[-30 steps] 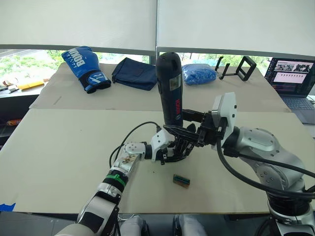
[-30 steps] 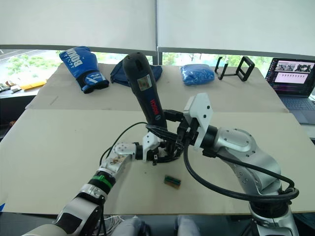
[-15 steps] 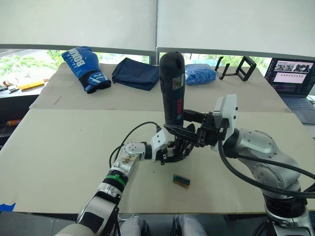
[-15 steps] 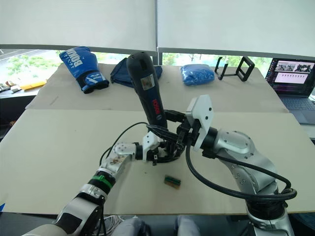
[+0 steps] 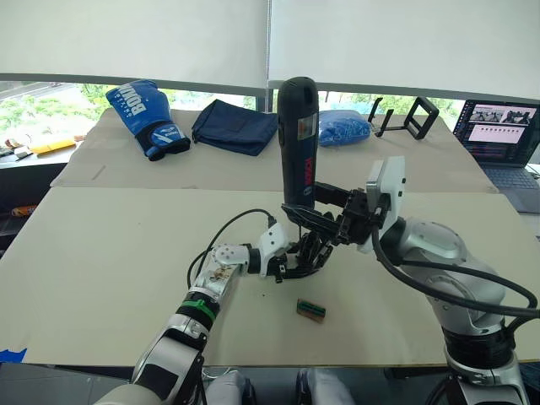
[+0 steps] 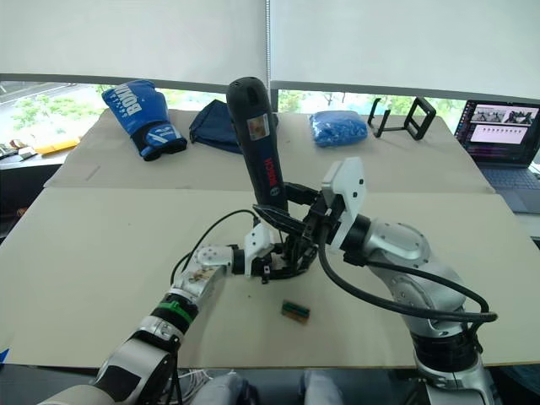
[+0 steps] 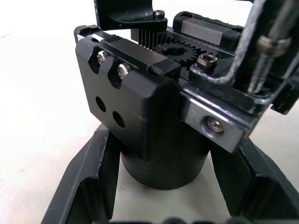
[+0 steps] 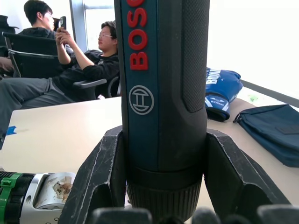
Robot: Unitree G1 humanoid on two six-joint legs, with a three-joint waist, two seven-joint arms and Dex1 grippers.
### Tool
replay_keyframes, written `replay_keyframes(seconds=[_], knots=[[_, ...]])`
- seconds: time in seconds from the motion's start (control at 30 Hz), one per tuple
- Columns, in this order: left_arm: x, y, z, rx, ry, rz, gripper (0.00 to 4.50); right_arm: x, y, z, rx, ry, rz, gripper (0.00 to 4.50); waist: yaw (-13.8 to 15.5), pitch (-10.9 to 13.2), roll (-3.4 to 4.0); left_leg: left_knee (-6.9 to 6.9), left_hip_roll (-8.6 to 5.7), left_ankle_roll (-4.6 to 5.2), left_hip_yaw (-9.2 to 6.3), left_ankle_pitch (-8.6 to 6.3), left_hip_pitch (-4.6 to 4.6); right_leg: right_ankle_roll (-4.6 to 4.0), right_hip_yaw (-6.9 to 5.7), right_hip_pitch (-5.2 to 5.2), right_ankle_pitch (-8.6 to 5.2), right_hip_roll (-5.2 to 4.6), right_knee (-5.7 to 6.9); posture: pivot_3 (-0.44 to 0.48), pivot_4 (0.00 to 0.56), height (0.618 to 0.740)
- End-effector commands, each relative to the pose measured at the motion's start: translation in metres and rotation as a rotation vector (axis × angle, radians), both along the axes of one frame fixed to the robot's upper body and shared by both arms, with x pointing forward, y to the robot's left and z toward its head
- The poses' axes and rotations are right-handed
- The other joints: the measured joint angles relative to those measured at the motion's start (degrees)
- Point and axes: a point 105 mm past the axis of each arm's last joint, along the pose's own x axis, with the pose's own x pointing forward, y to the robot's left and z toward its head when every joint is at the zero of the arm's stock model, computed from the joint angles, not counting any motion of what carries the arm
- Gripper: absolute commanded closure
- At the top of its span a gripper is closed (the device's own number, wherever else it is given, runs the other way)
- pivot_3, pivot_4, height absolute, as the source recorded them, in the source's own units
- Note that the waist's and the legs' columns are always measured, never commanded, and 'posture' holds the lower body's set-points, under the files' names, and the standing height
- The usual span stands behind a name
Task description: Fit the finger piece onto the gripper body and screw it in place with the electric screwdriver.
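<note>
The electric screwdriver (image 5: 297, 135) stands nearly upright over the middle of the table, bit end down, with my right gripper (image 5: 307, 207) shut around its lower barrel. My right fingers (image 8: 100, 177) press on both sides of the tool (image 8: 161, 93). Right beneath it is the gripper body (image 7: 159, 116), a black assembly on a round base with a toothed gear on top. My left gripper (image 5: 300, 258) is shut on that base, its fingers (image 7: 91, 186) on either side. The finger piece is hidden among the black parts.
A small green-and-tan block (image 5: 310, 310) lies near the table's front edge. At the back are a blue boxing glove (image 5: 143, 116), a navy cloth (image 5: 230, 126), a blue bag (image 5: 342, 126), a black stand (image 5: 405, 114) and a laptop (image 5: 506, 143). People (image 8: 70, 65) sit beyond the table.
The screwdriver has swung more upright, its top moving right and up with my right gripper. My left gripper and the gripper body have stayed in place.
</note>
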Motion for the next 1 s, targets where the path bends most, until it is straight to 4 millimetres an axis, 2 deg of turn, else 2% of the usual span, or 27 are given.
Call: replay_keyframes(seconds=[0.03, 0.27, 0.73, 1.0], knots=[[0.0, -0.005, 0.01, -0.027, -0.032, -0.015, 2.2, -0.002, 0.0, -0.003, -0.025, 0.022, 0.003, 2.6, 0.0, 0.0, 0.0, 0.0, 0.0, 0.0, 0.0, 0.0, 0.0, 0.0, 0.0, 0.0, 0.0, -0.01, 0.0, 0.0, 0.15, 0.74], [0.001, -0.004, 0.01, -0.025, -0.033, -0.015, 2.2, -0.01, -0.005, -0.003, -0.057, 0.009, 0.019, 2.6, 0.0, 0.0, 0.0, 0.0, 0.0, 0.0, -0.01, 0.0, 0.0, 0.0, 0.0, 0.0, 0.0, -0.03, 0.0, 0.0, 0.15, 0.74], [0.001, -0.006, 0.011, -0.024, -0.037, -0.022, 2.2, -0.015, 0.0, 0.006, -0.042, -0.011, 0.045, 2.6, 0.03, 0.0, 0.0, 0.0, 0.0, 0.0, -0.03, 0.0, -0.02, 0.0, -0.01, -0.01, 0.0, -0.06, -0.01, 0.0, 0.15, 0.74], [0.001, -0.006, 0.01, -0.025, -0.038, -0.023, 2.2, -0.019, 0.0, 0.004, -0.068, -0.002, 0.066, 2.6, 0.04, 0.0, 0.0, -0.01, 0.0, 0.01, -0.05, -0.01, -0.09, 0.0, -0.1, -0.06, 0.0, -0.14, -0.01, 0.0, 0.15, 0.74]])
